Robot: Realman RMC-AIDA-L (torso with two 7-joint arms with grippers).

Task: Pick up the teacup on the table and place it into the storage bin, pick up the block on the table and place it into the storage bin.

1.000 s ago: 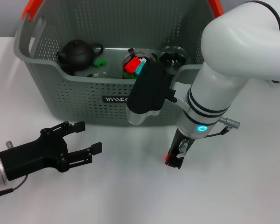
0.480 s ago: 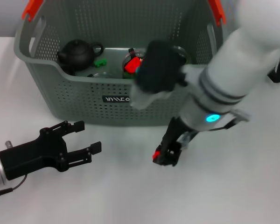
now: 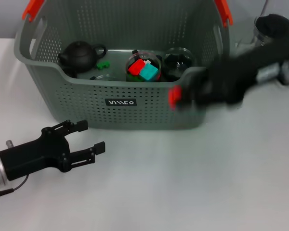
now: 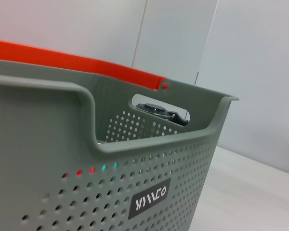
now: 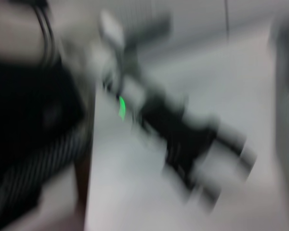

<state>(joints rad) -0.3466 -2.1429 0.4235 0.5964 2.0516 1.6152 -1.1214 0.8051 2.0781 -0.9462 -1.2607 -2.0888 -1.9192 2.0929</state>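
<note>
The grey perforated storage bin (image 3: 86,96) stands at the back of the white table, with orange-red handle tips (image 3: 32,8) and a black label (image 3: 122,102). Inside it a dark teacup (image 3: 179,61) stands next to a glass cup with red and teal blocks (image 3: 143,70). My right gripper (image 3: 179,97) is blurred in motion in front of the bin's right front corner, level with its rim, shut on a small red block (image 3: 173,96). My left gripper (image 3: 91,136) is open and empty, low over the table in front of the bin's left side.
A black teapot (image 3: 80,54) and a small green piece (image 3: 103,63) lie in the bin's left part. The left wrist view shows the bin's front wall and label (image 4: 149,201) close by. The right wrist view is blurred and shows my left arm (image 5: 183,134) farther off.
My right arm has swung up and to the right, lifting the red block from near the table to the height of the bin's rim. The left gripper has barely moved.
</note>
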